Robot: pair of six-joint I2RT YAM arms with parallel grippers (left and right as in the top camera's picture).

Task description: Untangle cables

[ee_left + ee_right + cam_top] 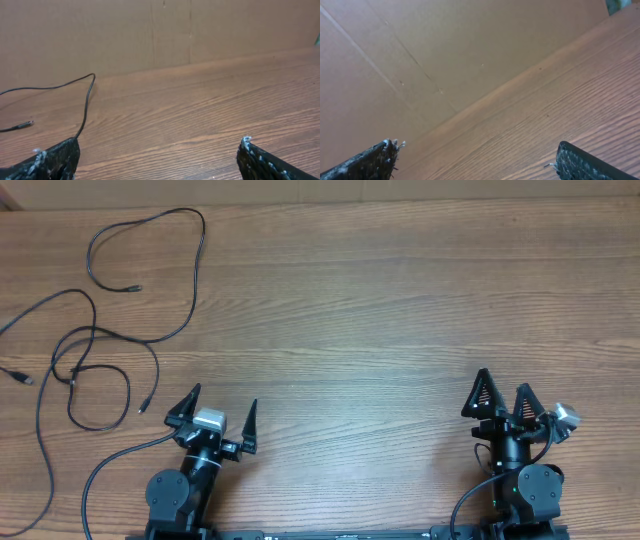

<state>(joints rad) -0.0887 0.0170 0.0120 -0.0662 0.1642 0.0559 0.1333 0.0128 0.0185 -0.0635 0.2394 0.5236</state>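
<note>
Left end effector (224, 396): lower left of the overhead view, fingers spread wide, nothing between them.
Right end effector (503, 380): lower right, fingers likewise spread, empty.
Bench (400, 300): brown wood-grain top, carrying all items.
Cables (93, 329): thin black cords lying loose on the bench in overlapping loops, running from the lower-left edge to the upper left of the overhead view. They are near the left end effector but untouched by it, and well apart from the right one.
Plug end (132, 288): small, inside the uppermost loop.
Cardboard wall (150, 35): plain brown, standing along the bench's far edge, upper part of both wrist views.
</note>
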